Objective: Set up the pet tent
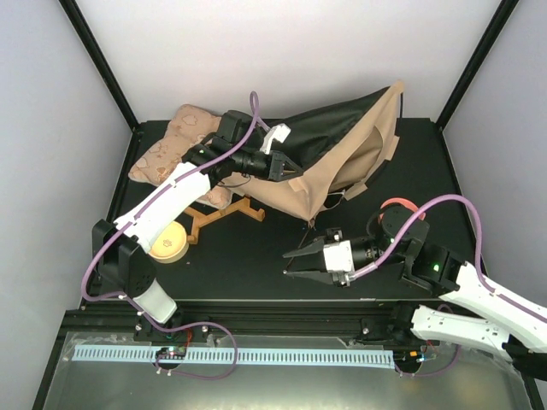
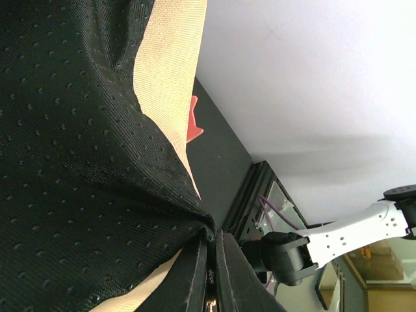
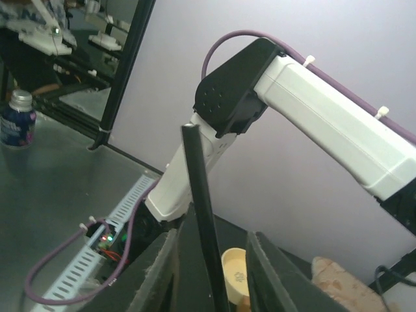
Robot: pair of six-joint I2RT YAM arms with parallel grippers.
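Observation:
The pet tent (image 1: 329, 162) lies slumped at the back middle of the table, tan canvas outside and black lining (image 2: 78, 162) inside. My left gripper (image 1: 289, 168) is shut on a fold of its fabric at the tent's left edge; in the left wrist view the jaws (image 2: 213, 239) pinch the black lining and tan hem. My right gripper (image 1: 291, 262) hovers high at the front middle, pointing left, apart from the tent. A thin black pole (image 3: 201, 214) stands between its fingers, close to the left one, with a gap to the right one.
A beige floral cushion (image 1: 175, 149) lies at the back left, under the left arm. A yellow bowl (image 1: 169, 242) and a wooden stand (image 1: 224, 213) sit front left. A red object (image 1: 397, 205) lies by the right arm. Black frame posts mark the back corners.

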